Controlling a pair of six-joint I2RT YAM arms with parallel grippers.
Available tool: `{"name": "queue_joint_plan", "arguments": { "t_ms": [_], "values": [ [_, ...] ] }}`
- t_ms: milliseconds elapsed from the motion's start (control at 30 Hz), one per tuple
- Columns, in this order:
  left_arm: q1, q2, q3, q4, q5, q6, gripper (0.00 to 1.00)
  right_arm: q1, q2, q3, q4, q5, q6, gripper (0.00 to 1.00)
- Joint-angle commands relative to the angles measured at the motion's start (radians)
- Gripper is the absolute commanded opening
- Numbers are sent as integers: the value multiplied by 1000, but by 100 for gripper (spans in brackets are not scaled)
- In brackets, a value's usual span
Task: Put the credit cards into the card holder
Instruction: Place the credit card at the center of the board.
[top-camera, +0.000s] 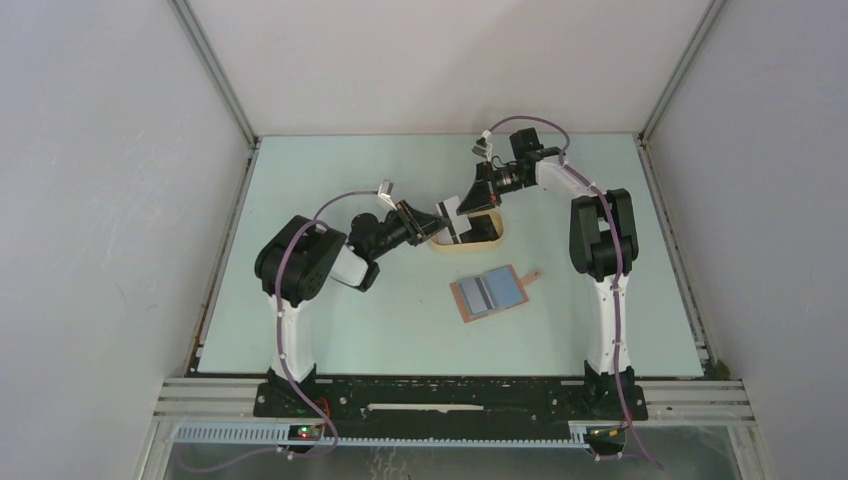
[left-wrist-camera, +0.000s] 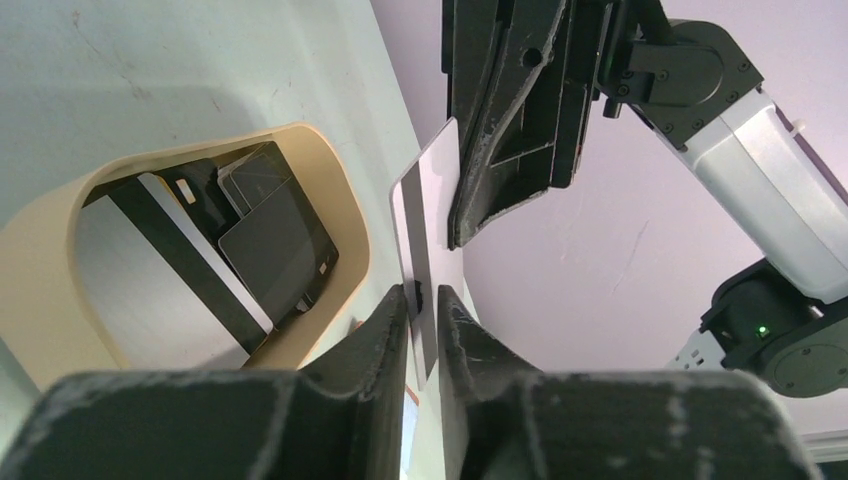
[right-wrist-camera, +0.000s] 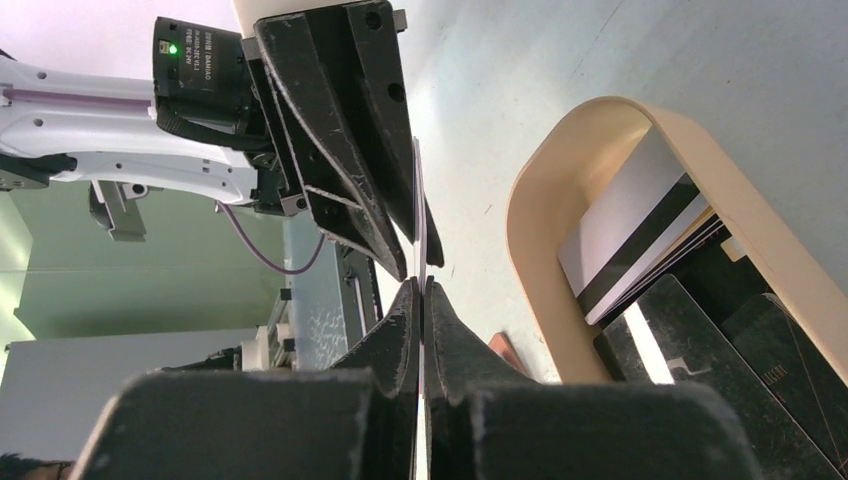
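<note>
**Operator:** Where's the card just now?

**Me:** It is held nearly flat between my two grippers, over the left end of the beige tray (top-camera: 492, 240). My right gripper (right-wrist-camera: 422, 288) is clamped on one edge of the card (left-wrist-camera: 426, 195). The jaws of my left gripper (left-wrist-camera: 422, 298) sit close on either side of the opposite edge (a sliver of gap shows, so I cannot tell whether they pinch it or merely flank it).

**Operator:** And the card holder?

**Me:** The card holder (top-camera: 490, 292) lies open on the table (top-camera: 330, 180) with its blue pockets up. It is apart from the tray, toward my bases and slightly to my right. Its long axis runs roughly side to side, a little turned, and the snap tab sticks out at its right end.

**Operator:** Which arm carries?

**Me:** The right, I'd judge. It has the sure grip, and the holder lies a touch to its side. The card is already nearly flat and must line up with a pocket mouth, though I cannot make out which way the mouths face.

**Operator:** Is there room?

**Me:** Nothing lies beside the holder in the top view. The tray's rim and my left gripper are what I must clear first. One other card is already in the holder; the rest lie in the tray.
</note>
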Motion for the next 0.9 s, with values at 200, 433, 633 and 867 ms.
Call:
{"name": "queue_joint_plan", "arguments": {
  "t_ms": [200, 433, 633, 867],
  "values": [
    [-1, -23, 33, -8, -4, 32, 49, 6, -31, 24, -11, 6, -11, 0],
    [-7, -20, 64, -58, 7, 49, 48, 26, -42, 20, 0, 4, 5, 0],
    [-11, -16, 81, -58, 27, 53, 31, 38, -44, 18, 6, 7, 15, 0],
    [-10, -7, 78, -28, 37, 42, 0, 23, -52, 16, 5, 0, 9, 4]
  ]
}}
